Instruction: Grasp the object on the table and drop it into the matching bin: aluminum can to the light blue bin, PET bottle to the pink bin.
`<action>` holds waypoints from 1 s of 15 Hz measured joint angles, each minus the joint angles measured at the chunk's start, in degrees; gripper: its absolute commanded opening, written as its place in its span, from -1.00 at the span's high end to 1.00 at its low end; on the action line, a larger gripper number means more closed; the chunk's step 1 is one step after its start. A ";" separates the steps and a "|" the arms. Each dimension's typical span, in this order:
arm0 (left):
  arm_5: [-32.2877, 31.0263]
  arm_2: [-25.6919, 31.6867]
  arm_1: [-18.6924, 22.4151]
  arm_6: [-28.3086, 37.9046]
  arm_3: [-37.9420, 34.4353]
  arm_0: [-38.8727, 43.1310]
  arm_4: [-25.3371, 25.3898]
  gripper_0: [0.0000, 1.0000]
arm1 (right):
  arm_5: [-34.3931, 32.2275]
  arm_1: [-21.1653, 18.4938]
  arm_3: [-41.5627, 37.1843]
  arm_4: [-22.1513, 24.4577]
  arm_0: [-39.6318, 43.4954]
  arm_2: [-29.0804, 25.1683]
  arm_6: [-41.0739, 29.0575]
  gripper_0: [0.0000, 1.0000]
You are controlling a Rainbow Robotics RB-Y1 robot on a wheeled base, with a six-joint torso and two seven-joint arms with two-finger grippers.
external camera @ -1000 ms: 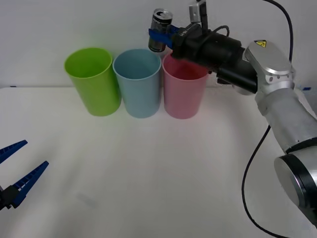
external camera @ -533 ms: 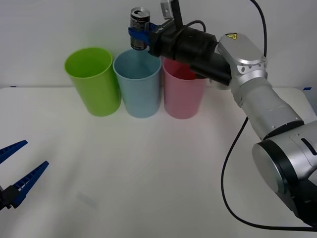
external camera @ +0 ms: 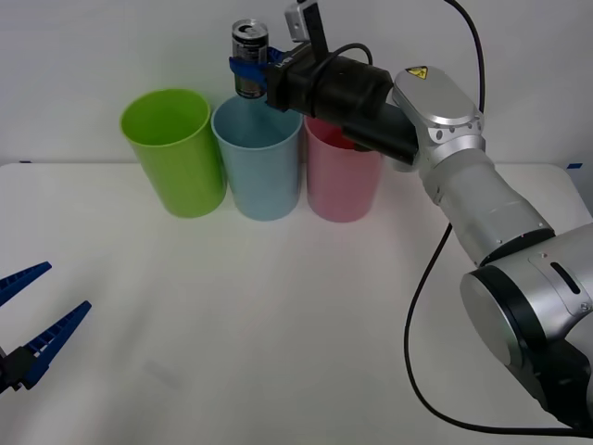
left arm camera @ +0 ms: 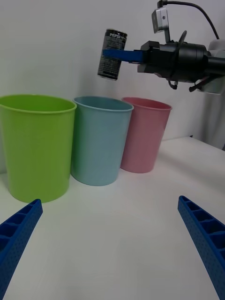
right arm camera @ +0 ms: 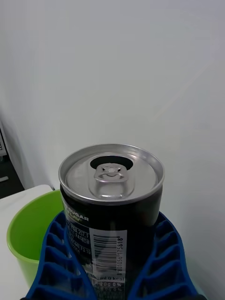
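The right claw (external camera: 248, 70) is clamped on the can (external camera: 247, 71), its blue ribbed fingers (right arm camera: 159, 262) pressed to either side of the dark body just below the shiny top with its pull tab. The can hangs in the air, roughly upright with a slight tilt, above the far rim of the light blue bin (external camera: 258, 158), nearer the side that faces the green bin (external camera: 175, 150). The right arm (external camera: 445, 139) reaches in from the right, passing over the open mouth of the pink bin (external camera: 341, 176). The three bins stand in a row at the back of the white table (external camera: 278, 324), green on the left, light blue in the middle, pink on the right, each one just beside its neighbour. The left claw (external camera: 32, 320) sits low near the front left corner of the table, well apart from the bins, with its two blue fingers (left arm camera: 204, 234) spread wide and holding nothing.
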 measured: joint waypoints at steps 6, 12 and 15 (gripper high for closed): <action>0.00 0.00 0.00 0.00 0.00 0.00 0.00 -1.00 | 0.07 -0.05 0.00 0.23 0.03 0.00 3.03 -1.00; 0.00 0.00 0.00 0.00 0.00 0.00 0.00 -1.00 | -0.38 -0.84 -0.02 -0.78 0.73 0.00 3.95 -1.00; 0.00 0.00 0.00 0.00 0.00 0.00 0.00 -1.00 | -1.74 -2.08 -0.07 -2.26 1.37 0.00 4.98 -1.00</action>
